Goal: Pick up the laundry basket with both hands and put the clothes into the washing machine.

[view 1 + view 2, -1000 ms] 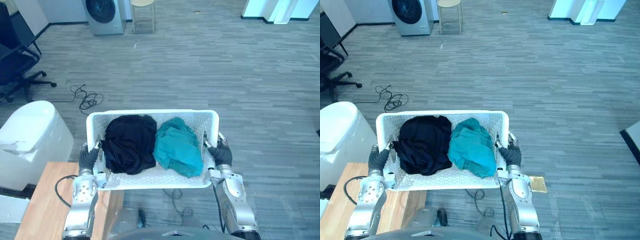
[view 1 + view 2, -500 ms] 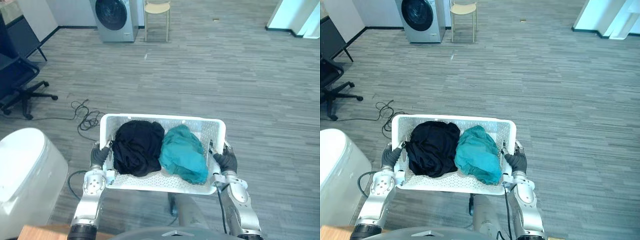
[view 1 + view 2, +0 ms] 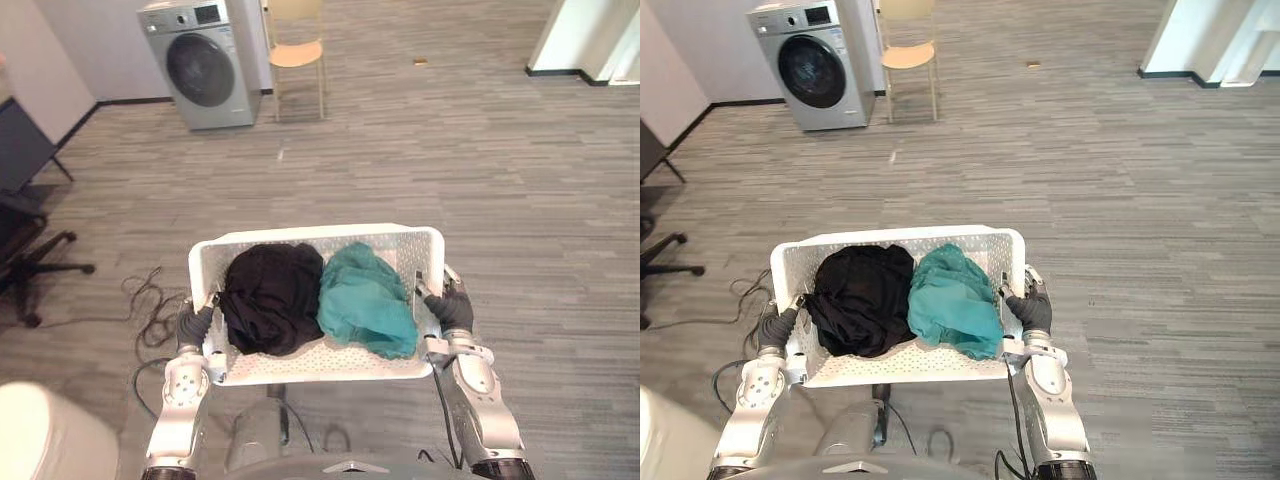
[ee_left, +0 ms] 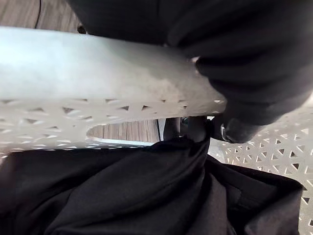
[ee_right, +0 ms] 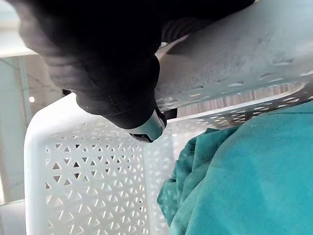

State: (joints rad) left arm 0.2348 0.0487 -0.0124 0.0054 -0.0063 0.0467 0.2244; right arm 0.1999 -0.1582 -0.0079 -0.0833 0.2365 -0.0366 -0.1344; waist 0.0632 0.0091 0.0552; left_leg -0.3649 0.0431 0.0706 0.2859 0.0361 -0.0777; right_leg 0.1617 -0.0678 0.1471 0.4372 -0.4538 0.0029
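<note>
Both hands are carrying the laundry basket [image 3: 320, 232] level in front of the body, off the grey plank floor [image 3: 520, 180]. The left hand [image 3: 192, 325] is gripping the left end wall and the right hand [image 3: 452, 310] the right end wall. In each wrist view the fingers are hooking over the rim and through the handle slot, so both are closed on the basket.

Load: the black garment [image 3: 270, 298] is lying in the left half and the teal garment [image 3: 365, 300] in the right half, the two touching at the middle. Both are sitting below the rim, and neither is spilling.

Change over the last second: the whole view is shifting, so the camera is moving, not the objects. The washing machine [image 3: 200, 65] is showing larger and fuller at the far left than before, with the chair [image 3: 298, 50] just beside it. The white rounded container [image 3: 50, 440] is sliding off toward the near-left corner. The basket and both grips are looking the same throughout.

Judgement: the pick-up is done and the carry is under way. The robot seems to be turning toward the machine, which is still well apart from the basket, and its door looks closed.
</note>
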